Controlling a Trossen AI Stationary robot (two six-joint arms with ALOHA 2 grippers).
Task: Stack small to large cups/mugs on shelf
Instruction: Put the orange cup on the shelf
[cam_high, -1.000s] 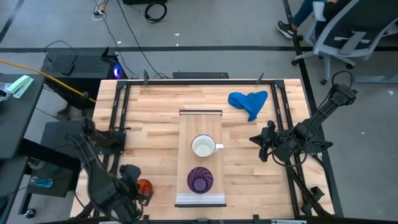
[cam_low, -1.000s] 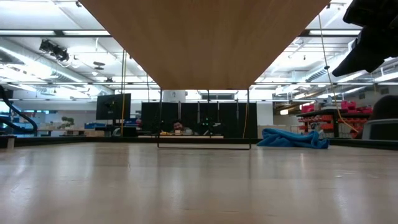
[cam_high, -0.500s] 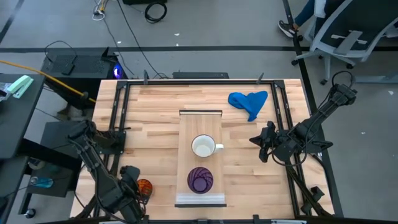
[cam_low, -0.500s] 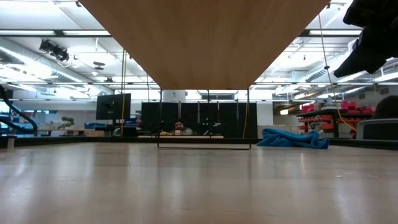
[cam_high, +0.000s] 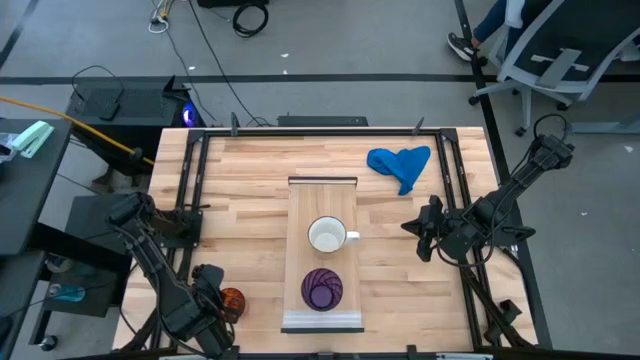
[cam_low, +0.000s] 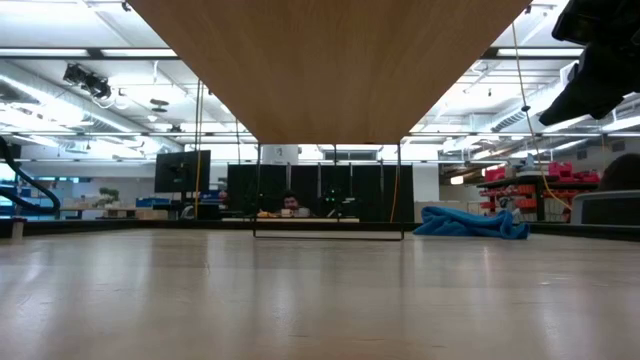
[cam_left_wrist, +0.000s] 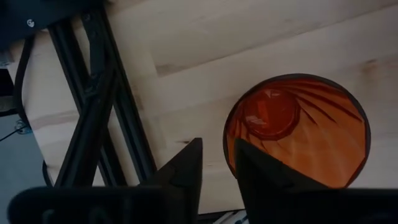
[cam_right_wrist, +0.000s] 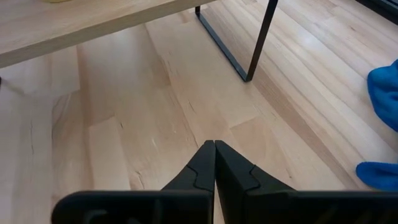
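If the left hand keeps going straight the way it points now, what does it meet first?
Most likely the orange cup: the left hand points down at the table, one finger at the cup's rim, the other just outside. Below lies the bare tabletop. How far above the rim it is, I cannot tell.

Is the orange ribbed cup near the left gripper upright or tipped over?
Upright: the orange ribbed cup shows its open mouth and round base from above, beside the left gripper.

One camera looks straight down on my whole table (cam_high: 250, 170). One sits low, looking level under the shelf (cam_low: 330, 60). My left wrist camera is very close above the orange cup (cam_left_wrist: 298, 134). My right one shares the blue cloth (cam_right_wrist: 384, 93) with both.
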